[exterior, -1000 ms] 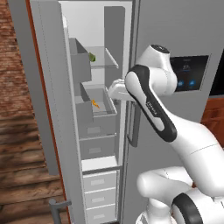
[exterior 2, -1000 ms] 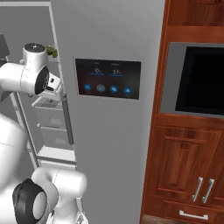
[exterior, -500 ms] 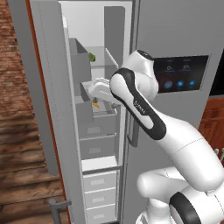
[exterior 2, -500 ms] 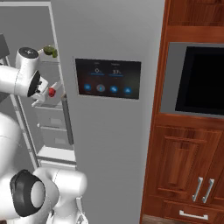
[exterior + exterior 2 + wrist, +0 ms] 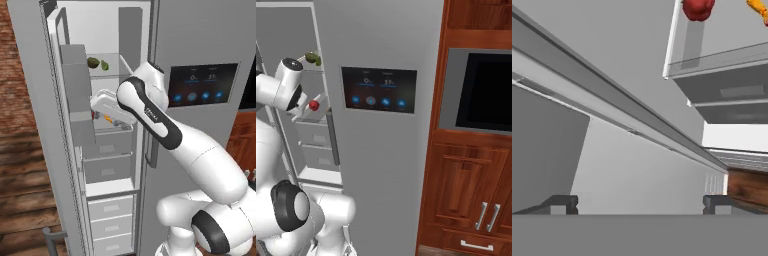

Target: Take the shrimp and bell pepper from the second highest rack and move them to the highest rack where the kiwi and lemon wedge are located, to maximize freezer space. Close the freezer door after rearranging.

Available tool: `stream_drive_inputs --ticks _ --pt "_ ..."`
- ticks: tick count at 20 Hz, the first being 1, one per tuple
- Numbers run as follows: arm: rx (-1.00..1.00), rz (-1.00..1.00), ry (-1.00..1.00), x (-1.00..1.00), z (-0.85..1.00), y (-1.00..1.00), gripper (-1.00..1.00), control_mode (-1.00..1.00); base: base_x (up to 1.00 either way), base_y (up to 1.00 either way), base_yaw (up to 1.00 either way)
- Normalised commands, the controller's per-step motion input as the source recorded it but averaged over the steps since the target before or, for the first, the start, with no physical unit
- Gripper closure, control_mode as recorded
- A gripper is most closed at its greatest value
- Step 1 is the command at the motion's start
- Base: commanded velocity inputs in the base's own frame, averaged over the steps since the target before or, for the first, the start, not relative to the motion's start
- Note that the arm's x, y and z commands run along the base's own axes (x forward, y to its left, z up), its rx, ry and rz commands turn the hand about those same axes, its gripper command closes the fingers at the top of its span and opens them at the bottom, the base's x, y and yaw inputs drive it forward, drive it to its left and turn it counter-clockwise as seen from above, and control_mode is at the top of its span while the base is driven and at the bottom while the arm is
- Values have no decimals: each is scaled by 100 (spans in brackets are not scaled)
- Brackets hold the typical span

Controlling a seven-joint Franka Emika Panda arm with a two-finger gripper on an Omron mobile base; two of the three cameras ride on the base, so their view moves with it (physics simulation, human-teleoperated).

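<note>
Open space above second highest rack

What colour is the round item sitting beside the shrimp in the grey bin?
Red: the round bell pepper, clearest in the hand view, near the curled orange shrimp.

Kitchen: grey fridge, wooden cabinets, built-in oven.

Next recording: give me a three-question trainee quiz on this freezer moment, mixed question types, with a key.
1. True or false: the tall plain grey freezer door stands open.
2. The small red bell pepper lies in: A) the grey box-like bin B) a bottom drawer C) the flat pale top shelf
3. The robot's hand has its fingers ____.

Key: 1 true; 2 A; 3 open, holding nothing.
</note>
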Motion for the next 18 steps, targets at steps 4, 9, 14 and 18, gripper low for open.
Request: stream_drive_inputs --ticks 4,9,14,18 --pt "1 4 9 7 -3 84 -100 -100 0 0 0" --pt "-4 0 -1 -3 38 -12 -100 -100 0 0 0" --pt "-17 -1 0 0 17 -56 -100 -100 0 0 0" --pt "-22 0 0 3 -2 -49 -100 -100 0 0 0"
